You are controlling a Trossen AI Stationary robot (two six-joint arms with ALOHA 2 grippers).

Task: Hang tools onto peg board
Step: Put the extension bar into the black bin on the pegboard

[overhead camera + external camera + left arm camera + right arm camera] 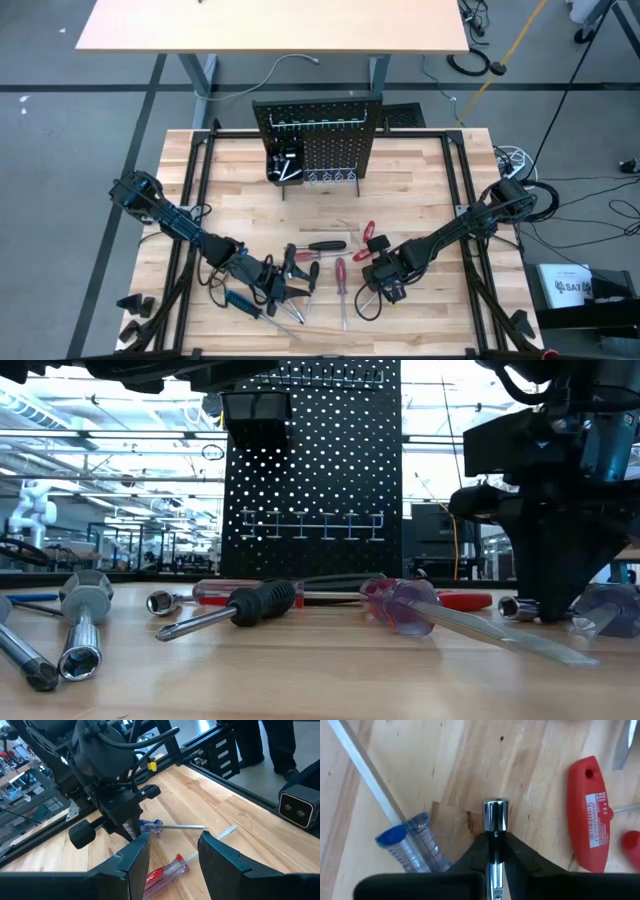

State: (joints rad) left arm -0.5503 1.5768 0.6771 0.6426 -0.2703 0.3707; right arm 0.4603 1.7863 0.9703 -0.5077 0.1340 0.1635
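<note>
The black peg board [315,140] stands upright at the table's far middle, with hooks and a small black bin [283,165]. Tools lie loose on the near half of the table: a black-handled screwdriver [250,603], red T-handled hex keys, a clear red-handled screwdriver [167,870] and a clear blue-handled one [410,845]. My right gripper [385,283] points down at the table, shut on a silvery metal piece [495,815]. My left gripper [172,855] hovers open over the red-handled screwdriver, left of the right gripper, and touches nothing. My right gripper pinches the silvery piece's thin shank [495,842] between its two fingers, just behind the wider chrome head [495,814], which sticks out beside the fingertips. The fingers come steeply from above and stand across the piece. In the low view the head [520,607] is down at the tabletop.
A socket driver and a Phillips screwdriver lie at the near left. Black frame rails [460,190] run along the table's sides. A second tan table [270,25] stands beyond the far edge. A camera box [300,807] and a person's legs [265,740] are beside the table.
</note>
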